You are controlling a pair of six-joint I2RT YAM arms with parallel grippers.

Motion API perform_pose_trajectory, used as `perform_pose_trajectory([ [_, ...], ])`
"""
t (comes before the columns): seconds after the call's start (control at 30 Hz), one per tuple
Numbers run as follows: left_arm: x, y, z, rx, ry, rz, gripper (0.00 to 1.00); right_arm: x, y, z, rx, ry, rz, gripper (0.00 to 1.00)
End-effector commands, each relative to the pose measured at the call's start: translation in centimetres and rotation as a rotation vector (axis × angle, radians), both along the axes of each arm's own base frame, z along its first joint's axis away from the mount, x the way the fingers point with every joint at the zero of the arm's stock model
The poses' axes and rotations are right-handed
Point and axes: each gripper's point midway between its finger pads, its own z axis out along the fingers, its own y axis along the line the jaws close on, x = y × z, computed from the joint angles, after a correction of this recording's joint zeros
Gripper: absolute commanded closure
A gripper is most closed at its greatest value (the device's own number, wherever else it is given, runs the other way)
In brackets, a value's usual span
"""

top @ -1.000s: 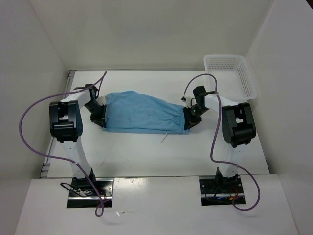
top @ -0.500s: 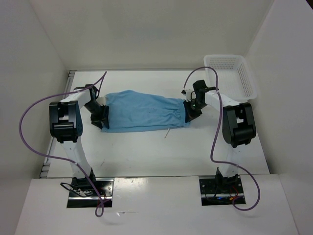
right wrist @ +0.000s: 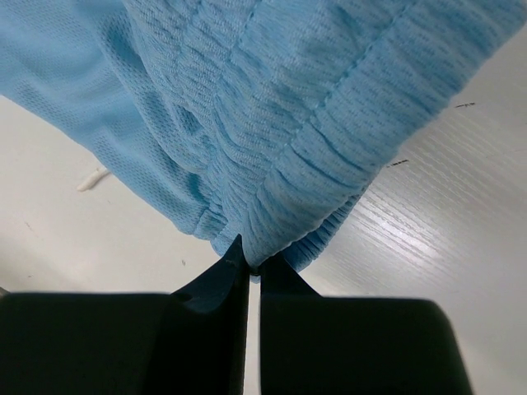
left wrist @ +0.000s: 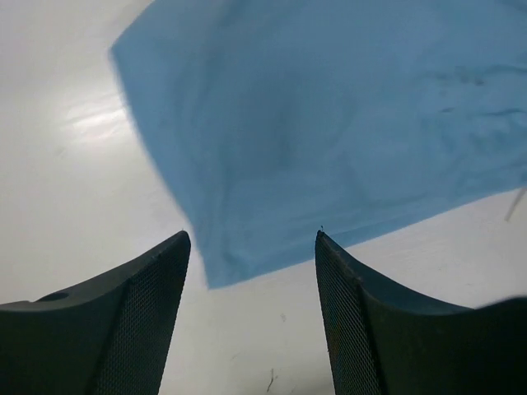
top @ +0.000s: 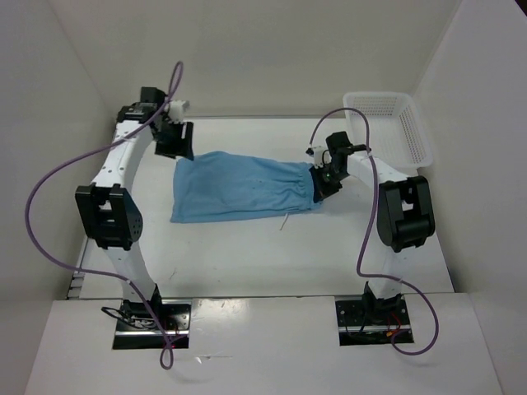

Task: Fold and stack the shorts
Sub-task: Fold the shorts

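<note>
Since the left end effector [top: 174, 138] is held up with its fingers spread and nothing between them, the leg-hem end of the shorts [top: 243, 188] is seen lying loose on the surface [top: 247, 255], just below and ahead of it. That end is probably left free so it can be regrabbed for a fold. Further right, the gathered waistband is pinched in the right end effector [top: 319, 183], fingers pressed together on the fabric edge, likely so the cloth is anchored. Beyond it, the white basket [top: 426, 136] is parked, not in play.
</note>
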Motion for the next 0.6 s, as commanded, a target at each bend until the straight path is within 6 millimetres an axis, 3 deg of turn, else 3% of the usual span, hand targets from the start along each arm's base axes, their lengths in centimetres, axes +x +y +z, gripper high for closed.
perform_pose_trajectory([
  [0.0,-0.3,-8.3,-2.3,-0.041,0.077,-0.2,0.3,2.9,0.0,4.5,0.011,-0.172,0.014,1.0],
  [0.03,-0.2,-9.6,-4.3,-0.039,0.111,-0.227,0.3,3.2,0.1,4.9,0.013,-0.183,0.014,1.0],
  [0.1,0.3,-12.5,-5.1,-0.026,0.099,-0.29,0.3,3.4,0.0,5.5,0.007,-0.197,0.01,1.0],
  [0.13,0.5,-13.5,-6.4,-0.024,0.116,-0.31,0.3,3.4,0.0,5.5,0.007,-0.197,0.01,1.0],
  [0.27,1.4,-17.3,-8.4,-0.021,0.105,-0.384,0.3,3.2,-0.3,6.7,0.0,-0.225,0.015,1.0],
  [0.3,1.0,-18.5,-9.9,-0.016,0.134,-0.407,0.29,2.9,-0.3,7.2,0.001,-0.23,0.015,1.0],
  [0.37,1.3,-19.7,-10.5,-0.014,0.134,-0.429,0.29,3.1,-0.9,7.5,-0.013,-0.244,0.009,1.0],
  [0.5,1.6,-22.5,-13.0,-0.023,0.139,-0.48,0.26,3.5,-1.8,10.0,-0.006,-0.303,-0.017,1.0],
  [0.57,2.5,-24.7,-12.5,-0.05,0.097,-0.515,0.26,3.7,-2.2,11.2,0.005,-0.315,-0.027,1.0],
])
